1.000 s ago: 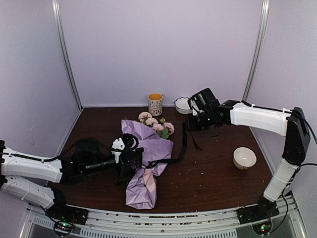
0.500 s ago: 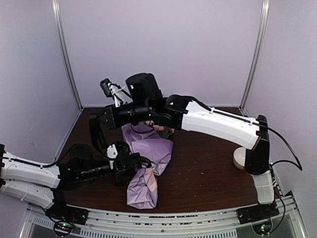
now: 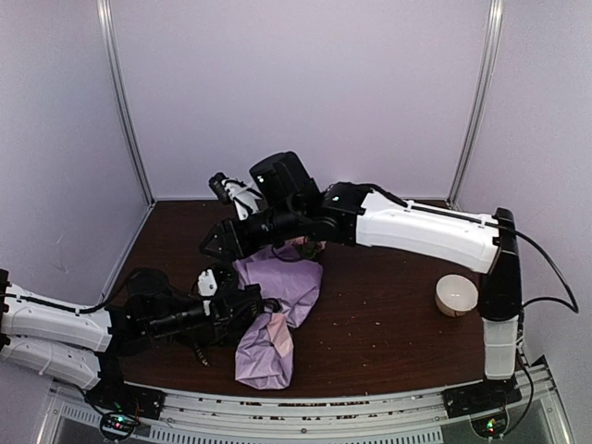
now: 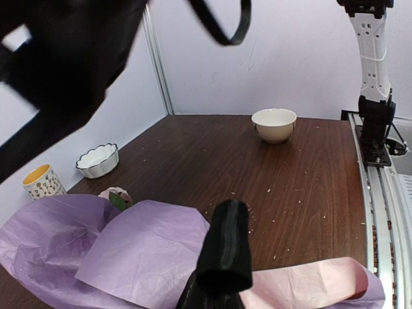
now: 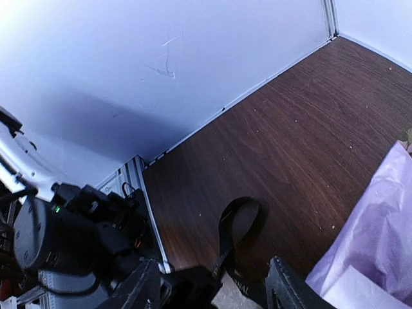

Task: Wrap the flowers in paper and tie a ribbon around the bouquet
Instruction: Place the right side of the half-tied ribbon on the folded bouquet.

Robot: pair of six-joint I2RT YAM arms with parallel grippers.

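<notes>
Right hand (image 5: pixel 215 288) has its fingers apart, the ribbon (image 5: pixel 237 222) looping loose between them, left of the bouquet (image 3: pixel 277 305) on the tabletop (image 3: pixel 388 314). Left hand (image 3: pixel 245 305), fingers together, seems to pinch the ribbon's other end at the bouquet's middle. This looks like the tying step; next, the loose end needs grasping and crossing over.

No word, number or brand can be read anywhere. The ribbon (image 5: pixel 224 235) carries small pale marks near the bottom edge of the right wrist view, too small and blurred to make out. The cup (image 4: pixel 42 182) by the far wall shows only a fine pattern.
</notes>
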